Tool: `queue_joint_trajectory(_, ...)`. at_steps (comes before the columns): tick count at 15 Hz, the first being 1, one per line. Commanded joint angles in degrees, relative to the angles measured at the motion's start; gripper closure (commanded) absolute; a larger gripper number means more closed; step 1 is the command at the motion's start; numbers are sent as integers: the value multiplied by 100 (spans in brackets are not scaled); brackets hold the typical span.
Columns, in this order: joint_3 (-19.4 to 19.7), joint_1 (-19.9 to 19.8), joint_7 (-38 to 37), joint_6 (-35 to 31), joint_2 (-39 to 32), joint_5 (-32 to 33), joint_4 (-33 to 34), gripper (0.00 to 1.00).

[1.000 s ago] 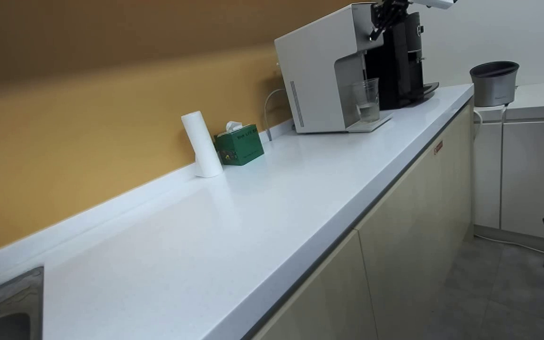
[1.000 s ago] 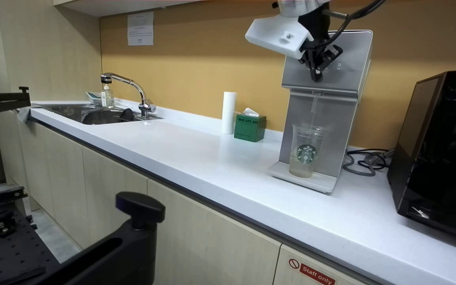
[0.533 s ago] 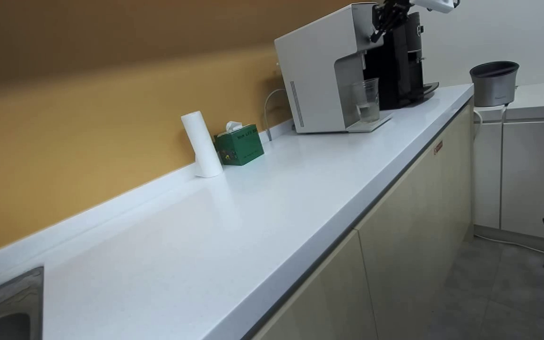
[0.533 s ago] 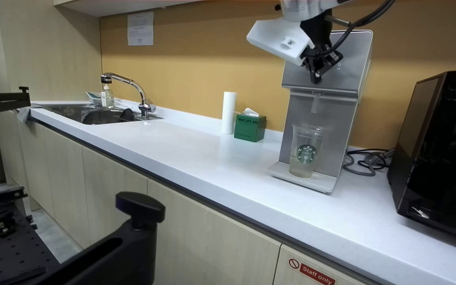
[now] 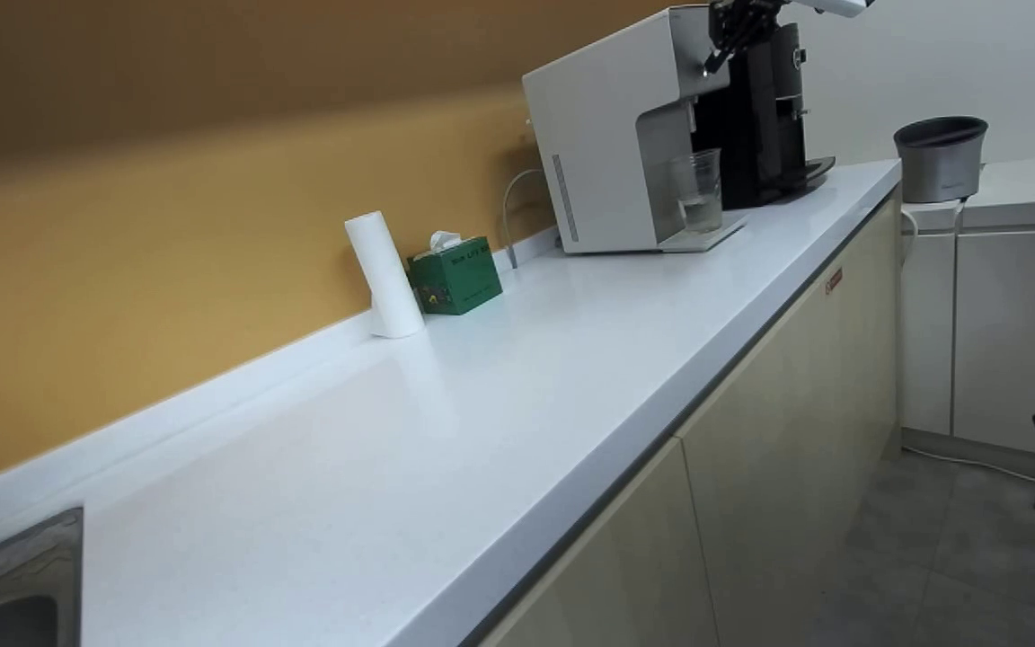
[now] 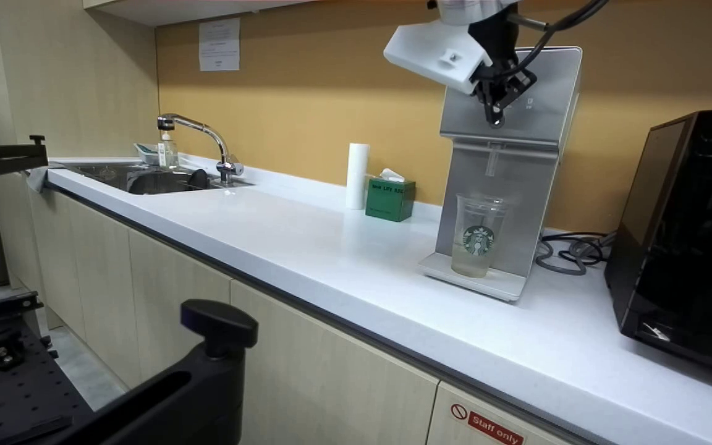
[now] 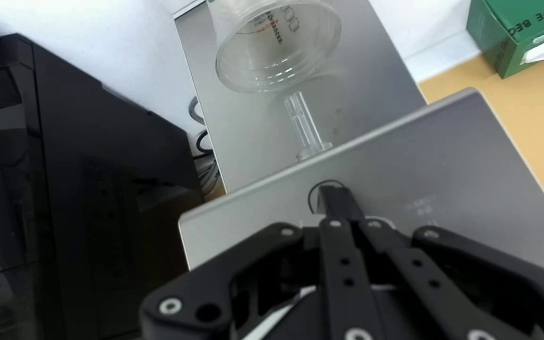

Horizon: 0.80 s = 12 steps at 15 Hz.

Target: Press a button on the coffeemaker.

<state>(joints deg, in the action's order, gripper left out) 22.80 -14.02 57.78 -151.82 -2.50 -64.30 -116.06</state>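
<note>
The silver dispensing machine [image 6: 547, 93] stands on the counter and also shows in the wrist view [image 7: 465, 156]. A round button outline [image 7: 313, 198] sits low on its front panel, partly covered by my fingers. My gripper [image 7: 335, 191] is shut and empty, its tips over the button; I cannot tell whether they touch. In an exterior view the gripper [image 6: 495, 117] is at the panel's lower middle, with a pale ring at its tips. A clear plastic cup [image 6: 478, 240] with some liquid stands upright on the tray under the clear spout [image 6: 492, 162].
A black machine [image 6: 683, 235] stands beside the silver one, with cables [image 6: 569, 253] between them. A green tissue box [image 6: 390, 199] and a white roll [image 6: 357, 176] stand by the wall. A sink [image 6: 146, 179] is at the far end of the counter.
My gripper has dipped slightly and come back up, staying shut. A thin stream below the spout one second ago no longer shows.
</note>
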Motion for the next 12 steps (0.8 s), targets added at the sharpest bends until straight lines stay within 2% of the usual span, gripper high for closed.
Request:
queue_joint_trajectory(1, -215, -92, -598, -536, 714, 752, -562, 100)
queue_joint_trajectory(4, -276, -242, -1863, -846, 1041, 2114, -960, 100)
queue_joint_trajectory(7, -274, -359, -3013, -556, 1377, 3332, -1249, 100)
queue_joint_trajectory(8, -263, -357, -3412, -458, 1446, 3593, -1286, 74)
queue_joint_trajectory(9, -233, -325, -3692, -312, 1515, 3786, -1316, 74)
queue_joint_trajectory(12, -222, -214, -4381, -95, 1676, 3908, -1356, 54)
